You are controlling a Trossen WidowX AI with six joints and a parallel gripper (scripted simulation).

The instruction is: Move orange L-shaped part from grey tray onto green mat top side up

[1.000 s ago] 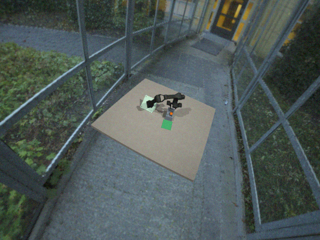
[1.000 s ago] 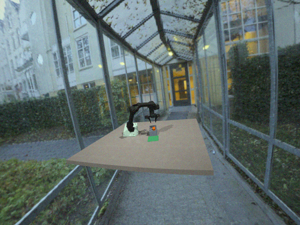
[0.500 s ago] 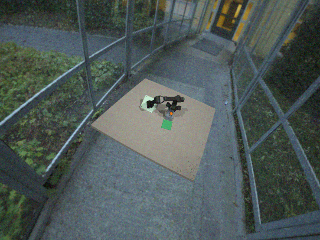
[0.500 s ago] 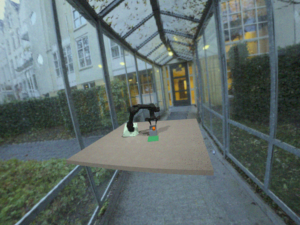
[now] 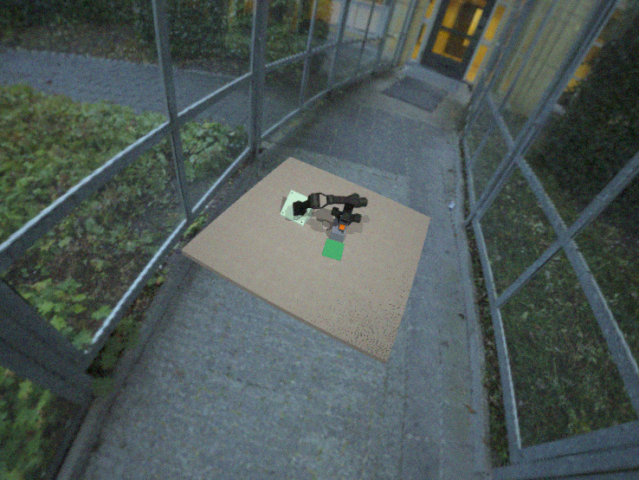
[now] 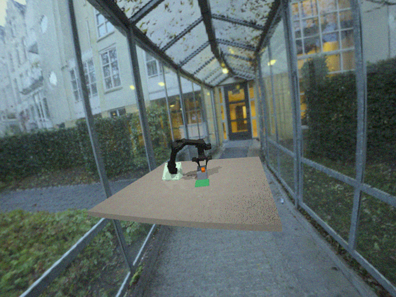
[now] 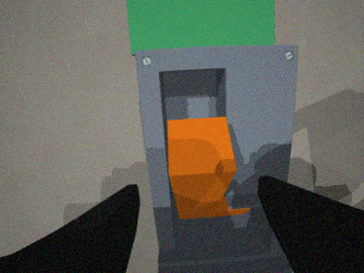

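Observation:
The orange L-shaped part (image 7: 198, 159) (image 5: 341, 226) (image 6: 202, 168) sits tilted in the pocket of the grey tray (image 7: 264, 100) (image 5: 337, 237) (image 6: 201, 175). Its end nearer the wrist camera is raised above the tray top, and the far end of the pocket shows empty. My gripper (image 7: 199, 189) (image 5: 340, 221) (image 6: 202, 164) is open and hangs just above the tray, with one black finger on each side of the raised end and neither touching it. The green mat (image 7: 198, 1) (image 5: 332, 249) (image 6: 201, 183) lies flat right beyond the tray.
The arm's pale green base plate (image 5: 291, 204) (image 6: 165, 175) stands left of the tray on the tan table (image 5: 288, 279) (image 6: 200, 203). The table stands in a glass-walled walkway.

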